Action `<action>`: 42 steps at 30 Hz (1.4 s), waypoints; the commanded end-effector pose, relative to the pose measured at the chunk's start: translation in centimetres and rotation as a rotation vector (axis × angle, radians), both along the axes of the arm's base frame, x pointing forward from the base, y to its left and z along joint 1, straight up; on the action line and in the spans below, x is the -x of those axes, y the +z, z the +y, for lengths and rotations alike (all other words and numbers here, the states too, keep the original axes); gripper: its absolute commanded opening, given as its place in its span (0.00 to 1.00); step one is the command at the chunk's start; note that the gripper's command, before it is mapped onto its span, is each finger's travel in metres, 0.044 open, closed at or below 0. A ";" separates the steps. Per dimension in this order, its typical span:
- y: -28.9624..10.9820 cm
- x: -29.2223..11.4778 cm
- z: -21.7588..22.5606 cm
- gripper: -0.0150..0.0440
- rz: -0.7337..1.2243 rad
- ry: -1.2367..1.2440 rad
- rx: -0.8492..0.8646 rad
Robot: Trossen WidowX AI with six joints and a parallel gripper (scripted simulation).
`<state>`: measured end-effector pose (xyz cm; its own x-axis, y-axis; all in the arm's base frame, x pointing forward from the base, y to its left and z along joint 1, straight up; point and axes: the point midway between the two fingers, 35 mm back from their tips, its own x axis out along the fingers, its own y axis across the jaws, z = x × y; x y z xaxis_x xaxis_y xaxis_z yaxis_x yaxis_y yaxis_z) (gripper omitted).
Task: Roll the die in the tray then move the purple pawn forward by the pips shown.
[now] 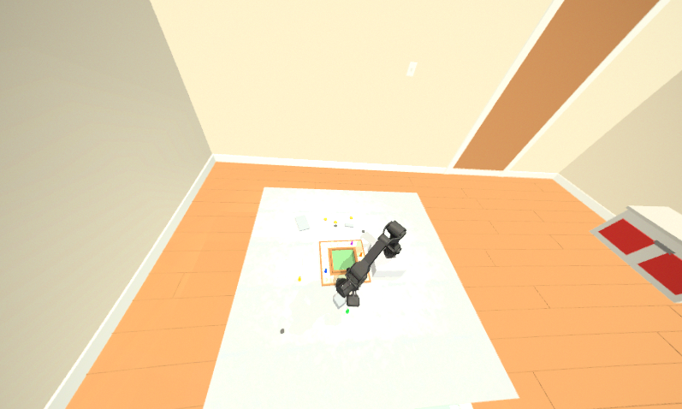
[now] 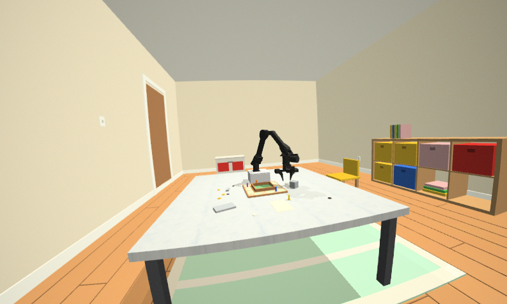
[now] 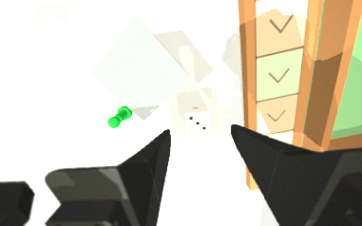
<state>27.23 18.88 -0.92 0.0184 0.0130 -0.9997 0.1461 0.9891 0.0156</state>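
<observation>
The white die (image 3: 198, 122) (image 2: 286, 184) lies on the table beside the board (image 3: 279, 78) (image 1: 324, 253) (image 2: 252, 194), between the board and a grey block; three pips show on the face toward the wrist camera. My gripper (image 3: 200, 131) (image 2: 286, 179) is open and empty above the die, which shows just beyond and between the fingertips in the wrist view. The purple pawn (image 1: 352, 242) (image 2: 247, 184) stands on the board's track, on the side away from the gripper. The tray (image 1: 329, 261) (image 3: 337, 45) with a green floor sits in the board's middle and holds no die.
The grey block (image 3: 139, 66) (image 2: 294, 184) (image 1: 339, 300) and a green pawn (image 3: 120, 117) (image 1: 347, 311) are close to the die. A blue pawn (image 1: 325, 270) (image 2: 275, 188) and an orange pawn (image 1: 360, 254) stand on the board. A yellow pawn (image 1: 299, 278) (image 2: 288, 197) stands off it.
</observation>
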 end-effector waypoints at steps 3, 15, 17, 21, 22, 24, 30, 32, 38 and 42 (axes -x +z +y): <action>-0.7 -0.1 0.1 0.72 -0.002 0.007 -0.007; -2.6 -0.1 0.1 0.72 -0.002 0.007 -0.007; -3.0 -0.1 0.1 0.72 -0.002 0.007 -0.007; -3.2 -0.1 0.1 0.68 -0.002 0.007 -0.007; -3.2 -0.1 0.1 0.63 -0.002 0.007 -0.007; -3.2 -0.1 0.1 0.54 -0.002 0.007 -0.007; -3.2 -0.1 0.1 0.41 -0.002 0.007 -0.007; -3.2 -0.1 0.1 0.39 -0.002 0.007 -0.007; -0.5 -0.5 0.4 0.25 -0.003 0.007 -0.007; 2.8 -0.7 0.5 0.25 -0.003 0.007 -0.007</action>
<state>27.40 18.95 -0.63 0.0033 0.0034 -1.0000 0.1461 0.9893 0.0038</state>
